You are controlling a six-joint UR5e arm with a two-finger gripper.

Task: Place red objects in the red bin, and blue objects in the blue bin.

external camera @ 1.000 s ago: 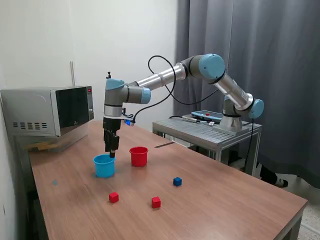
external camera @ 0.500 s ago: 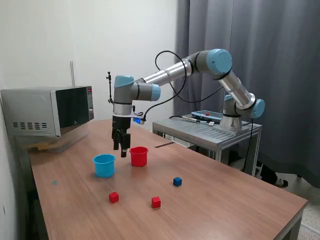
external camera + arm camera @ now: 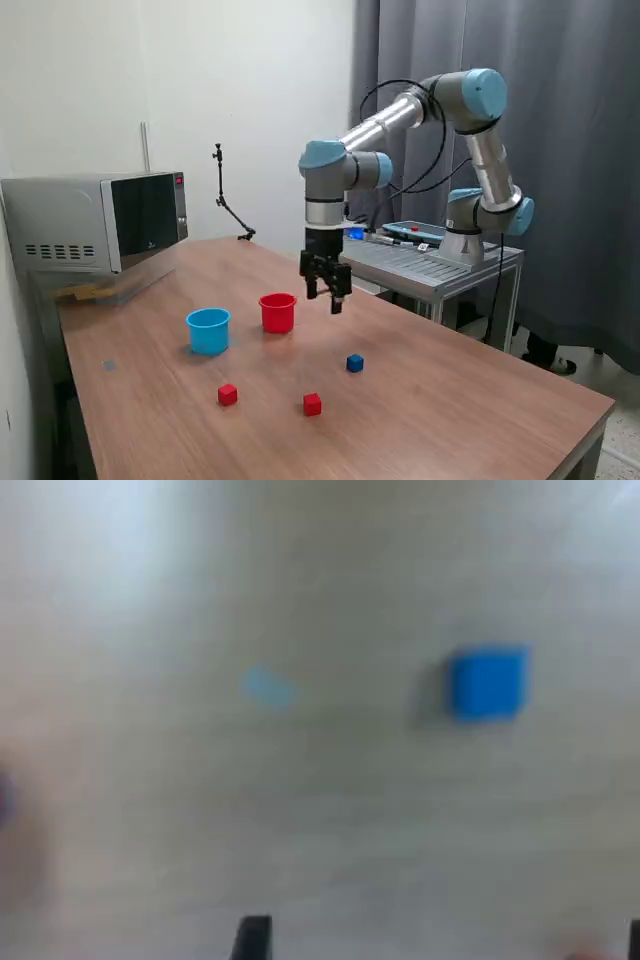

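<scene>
Red plastic cup [image 3: 278, 312] is the landmark: the light blue plastic cup [image 3: 208, 331] stands beside it, two small red cubes [image 3: 228, 395] [image 3: 312, 404] and one dark blue cube [image 3: 355, 363] lie loose nearer the camera, so sorting remains. The black two-finger gripper [image 3: 324, 297] hangs just beyond, spread, empty. The blurred wrist view also shows that blue cube beneath.

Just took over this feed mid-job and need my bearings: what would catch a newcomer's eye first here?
The big grey-and-blue arm, its gripper open and empty above the wooden table, just to the exterior view's right of the red cup. The light blue cup stands on the red cup's other side. In front lie one blue cube and two red cubes, all apart.
</scene>
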